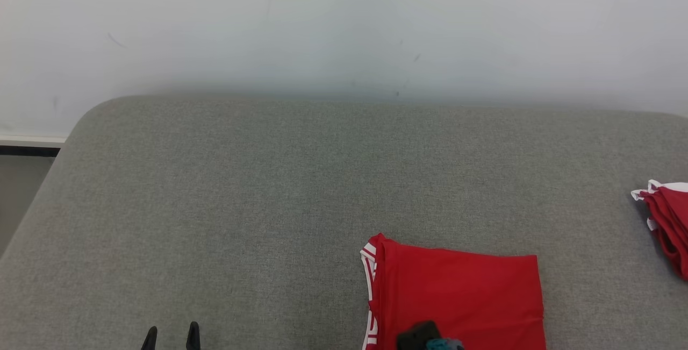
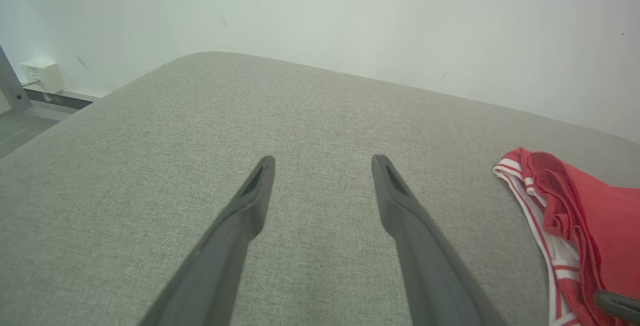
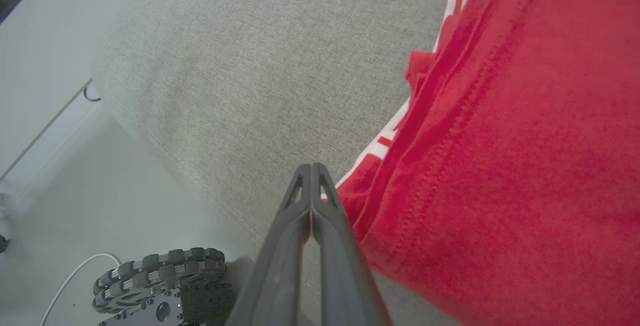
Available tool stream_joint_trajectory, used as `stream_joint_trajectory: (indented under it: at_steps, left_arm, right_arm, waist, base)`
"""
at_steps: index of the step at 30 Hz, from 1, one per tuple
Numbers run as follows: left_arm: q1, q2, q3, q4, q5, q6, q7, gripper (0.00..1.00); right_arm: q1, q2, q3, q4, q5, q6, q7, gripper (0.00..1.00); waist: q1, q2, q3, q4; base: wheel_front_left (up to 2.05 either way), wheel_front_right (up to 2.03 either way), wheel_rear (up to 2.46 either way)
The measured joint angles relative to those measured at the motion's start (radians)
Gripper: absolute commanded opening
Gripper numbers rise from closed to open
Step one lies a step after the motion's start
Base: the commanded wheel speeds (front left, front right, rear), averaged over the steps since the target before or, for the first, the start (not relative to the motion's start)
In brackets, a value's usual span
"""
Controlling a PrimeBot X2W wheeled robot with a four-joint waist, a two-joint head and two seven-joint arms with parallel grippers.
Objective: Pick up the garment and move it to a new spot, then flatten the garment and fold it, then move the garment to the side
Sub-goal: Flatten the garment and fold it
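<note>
The folded red garment (image 1: 457, 296) lies at five o'clock on the grey bench (image 1: 269, 205). My right tool (image 3: 311, 168) is pressed together beside its striped edge, and my left tool (image 2: 324, 160) stands apart at seven o'clock. I should pinch every layer and slide it low.

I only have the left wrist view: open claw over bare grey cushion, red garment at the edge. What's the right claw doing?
Observer: The right claw is shut, tips at the garment's white-striped edge; whether it pinches cloth, I cannot tell.
Operator: Is the garment folded?
Observer: Head view shows it as a flat, neat rectangle.
Operator: Anything else on the cushion?
Observer: A second red garment lies apart, at the head view's right edge.
</note>
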Motion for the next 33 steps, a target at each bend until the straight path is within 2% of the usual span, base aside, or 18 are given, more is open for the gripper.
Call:
stream_joint_trajectory:
  at_steps: [6,10,12,16,24,25,26,33]
  left_arm:
    - [0.000,0.000,0.003,0.000,-0.001,0.000,0.000,1.00]
    - [0.002,0.000,0.013,-0.003,-0.001,0.000,0.000,1.00]
    - [0.005,-0.001,0.017,-0.006,0.000,0.000,0.000,1.00]
    - [0.014,-0.003,0.038,-0.018,0.003,0.000,0.000,1.00]
    - [0.027,-0.013,0.048,-0.027,0.006,0.000,0.000,1.00]
    - [0.027,-0.015,0.049,-0.028,0.006,0.000,0.000,1.00]
    - [0.027,-0.017,0.051,-0.027,0.006,0.000,0.000,1.00]
    - [0.026,-0.023,0.065,-0.027,0.007,0.000,0.000,1.00]
  right_arm:
    - [-0.053,0.001,0.067,-0.024,0.079,0.000,-0.048,0.00]
    - [-0.065,0.001,0.029,-0.039,0.077,0.000,-0.088,0.00]
    - [-0.063,0.001,-0.025,-0.049,0.062,0.000,-0.106,0.00]
    - [-0.028,0.001,-0.196,-0.096,0.015,0.000,-0.139,0.00]
    - [0.061,0.001,-0.449,-0.250,-0.130,0.000,-0.102,0.00]
    - [0.070,0.000,-0.473,-0.268,-0.144,0.000,-0.097,0.23]
    - [0.088,0.000,-0.518,-0.295,-0.168,0.000,-0.091,1.00]
    - [0.119,-0.001,-0.572,-0.341,-0.177,0.000,-0.125,1.00]
  waist:
    - [0.0000,0.0000,-0.003,-0.003]
    - [0.0000,0.0000,-0.008,-0.010]
    - [0.0000,0.0000,-0.012,-0.014]
    - [0.0000,0.0000,-0.021,-0.026]
    - [0.0000,0.0000,-0.029,-0.075]
    - [0.0000,0.0000,-0.029,-0.082]
    - [0.0000,0.0000,-0.030,-0.096]
    - [0.0000,0.0000,-0.034,-0.133]
  base:
    - [0.00,0.00,0.00]
    - [0.00,0.00,0.00]
    - [0.00,0.00,0.00]
    - [0.00,0.00,0.00]
    - [0.00,0.00,0.00]
    - [0.00,0.00,0.00]
    - [0.00,0.00,0.00]
    - [0.00,0.00,0.00]
